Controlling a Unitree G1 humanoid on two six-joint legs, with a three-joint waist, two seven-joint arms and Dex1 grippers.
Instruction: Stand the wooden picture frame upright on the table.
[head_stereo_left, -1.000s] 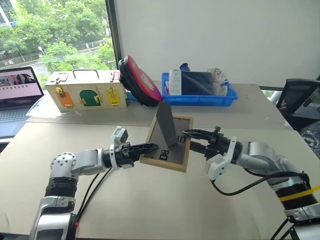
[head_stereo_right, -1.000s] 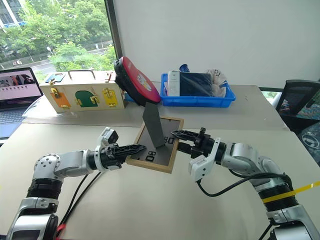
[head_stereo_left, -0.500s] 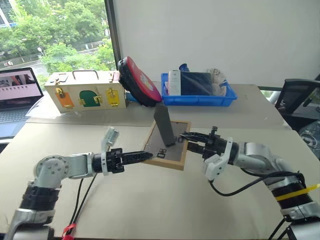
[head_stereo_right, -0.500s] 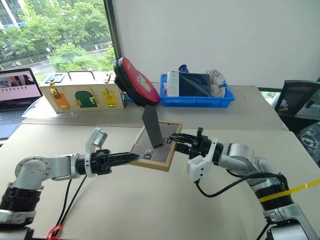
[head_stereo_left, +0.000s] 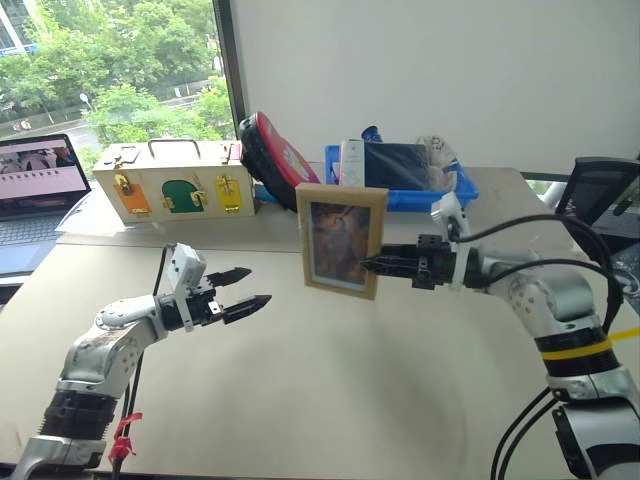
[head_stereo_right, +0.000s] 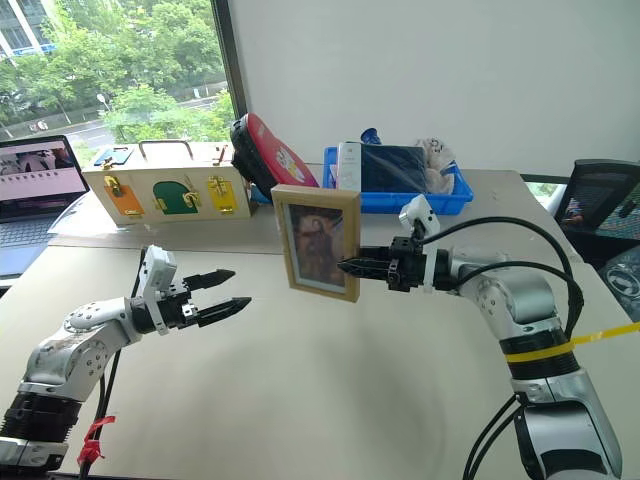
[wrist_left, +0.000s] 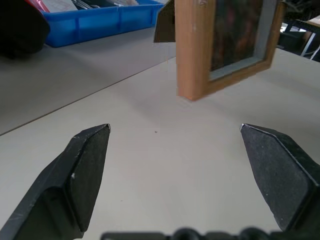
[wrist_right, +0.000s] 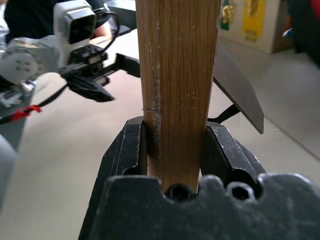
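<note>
Wooden picture frame (head_stereo_left: 341, 240) hangs upright above the table (head_stereo_left: 330, 400), its brownish portrait turned toward us, gripped at its right edge by our right gripper (head_stereo_left: 368, 265). From our right wrist view we see the two black fingers (wrist_right: 131, 150) pressed against either face of the light-wood edge (wrist_right: 177, 90), with the stand flap (wrist_right: 237, 90) swung out behind the frame. In our left wrist view the frame's lower corner (wrist_left: 192, 92) sits clear of the beige tabletop (wrist_left: 165, 165), so the frame appears to be lifted rather than resting, though we cannot tell how far.

Our left gripper (head_stereo_left: 245, 290) is well apart from the frame, to its left, pointing roughly level toward it, its two black fingers (wrist_left: 85, 165) spread wide and holding nothing.

Behind the frame, along the far side of the table, we see a cream latch box (head_stereo_left: 175, 182) with orange, green and yellow panels, a round red and black object (head_stereo_left: 275, 158) leaning beside it, and a blue tray (head_stereo_left: 400, 185) holding a dark item and other pieces too small to make out. A laptop (head_stereo_left: 40, 185) with its screen lit sits at the far left, near a window showing green trees (head_stereo_left: 110, 70). A dark chair (head_stereo_left: 600, 195) stands at the right edge of the scene.
</note>
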